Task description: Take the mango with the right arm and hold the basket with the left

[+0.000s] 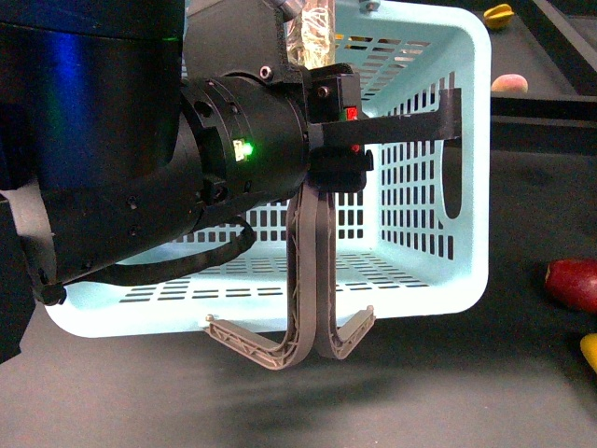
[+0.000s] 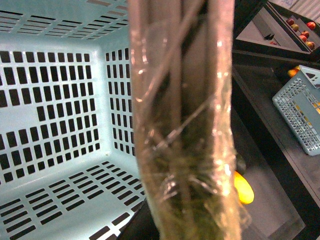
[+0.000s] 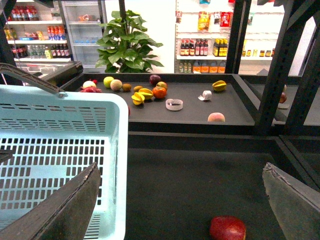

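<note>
The pale turquoise basket [image 1: 471, 168] fills the middle of the front view. Its two grey-brown handles [image 1: 312, 271] are pressed together, and my left gripper [image 1: 340, 140] on the bulky black arm is shut on them. In the left wrist view the film-wrapped handles [image 2: 182, 125] hide the jaws. A small part of the yellow mango [image 1: 589, 352] shows at the right edge, on the dark surface; it also appears as the mango [image 2: 244, 188] beside the handles. My right gripper [image 3: 181, 167] is open and wide, empty, next to the basket wall [image 3: 117, 165].
A dark red fruit [image 1: 572, 283] lies right of the basket, below my right gripper as the red fruit [image 3: 227, 228]. A peach [image 1: 509, 83] and a star-shaped fruit [image 1: 497, 15] lie on the far shelf. Black frame posts [image 3: 272, 65] stand at the right. A second basket [image 2: 300, 112] sits aside.
</note>
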Controlling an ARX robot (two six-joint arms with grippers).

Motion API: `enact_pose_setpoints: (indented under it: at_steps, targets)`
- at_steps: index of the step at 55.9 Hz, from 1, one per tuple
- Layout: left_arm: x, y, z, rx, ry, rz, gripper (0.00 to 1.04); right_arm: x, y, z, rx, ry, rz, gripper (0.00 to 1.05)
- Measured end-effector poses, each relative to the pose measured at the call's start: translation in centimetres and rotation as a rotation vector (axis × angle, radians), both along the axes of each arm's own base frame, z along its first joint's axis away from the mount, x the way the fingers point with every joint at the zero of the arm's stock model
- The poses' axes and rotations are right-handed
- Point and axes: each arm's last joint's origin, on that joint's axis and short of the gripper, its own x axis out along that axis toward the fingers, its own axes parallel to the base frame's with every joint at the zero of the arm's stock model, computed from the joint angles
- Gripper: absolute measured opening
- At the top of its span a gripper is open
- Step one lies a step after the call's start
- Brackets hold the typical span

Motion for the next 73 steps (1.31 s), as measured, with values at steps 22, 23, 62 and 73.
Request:
enact_pose_setpoints:
  at_steps: [22,23,62,73]
  targets:
    - [0.0,0.0,0.0,0.0,0.001,0.0,0.06,1.0,-0.1,-0.4,0.019,0.072,0.019,0.97]
    - [0.0,0.0,0.0,0.0,0.0,0.0,0.06,1.2,-0.2,-0.4,0.019,0.076,0.022,0.97]
    - [0.0,0.0,0.0,-0.002,0.0,0.0,0.06,11.6,-8.6,-14.4,0.032,0.656,-0.062,0.97]
    - [0.0,0.0,0.0,-0.002,0.0,0.0,0.06,12.0,-10.2,-18.8,0.065,0.775,-0.065,0.97]
